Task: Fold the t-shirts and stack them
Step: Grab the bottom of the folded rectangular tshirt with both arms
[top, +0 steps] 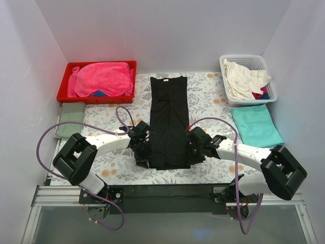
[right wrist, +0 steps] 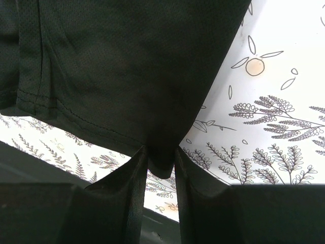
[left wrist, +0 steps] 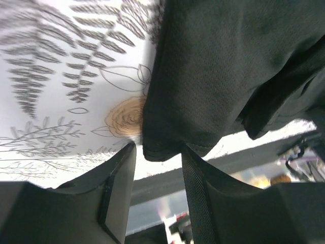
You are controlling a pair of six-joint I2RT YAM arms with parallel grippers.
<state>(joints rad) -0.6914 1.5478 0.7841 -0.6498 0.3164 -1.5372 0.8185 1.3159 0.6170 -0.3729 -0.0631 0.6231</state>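
Top external view: the black t-shirt (top: pixel 169 122) lies on the desk (top: pixel 208 96) as a narrow strip. Its long axis runs away from the arm bases, with the collar at the far end and the hem at the near end. The left tool (top: pixel 143 151) sits at the hem's left corner and the right tool (top: pixel 192 148) at its right corner — each arm is nearest its own corner, and the rest of the shirt stretches away beyond both.

From the left wrist, that tool's fingers (left wrist: pixel 119 183) are parted around the bunched hem corner between them and do not yet press it. From the right wrist, the other tool's fingers (right wrist: pixel 134 183) are part open around the opposite corner, not yet pinching it. Both still have to close on the cloth, and the move after that is probably to carry the hem up over the strip toward the collar, with both arms travelling together along that axis.

Right of the black t-shirt lies the teal t-shirt (top: pixel 256 125), folded flat. Far right of the black t-shirt, a white basket (top: pixel 244 58) holds cream cloth (top: pixel 244 76) with red and blue scraps. Far left, a red bin (top: pixel 96 98) holds a pink cloth (top: pixel 101 77) over something blue, and a grey-green cloth (top: pixel 70 119) lies nearer on that side.
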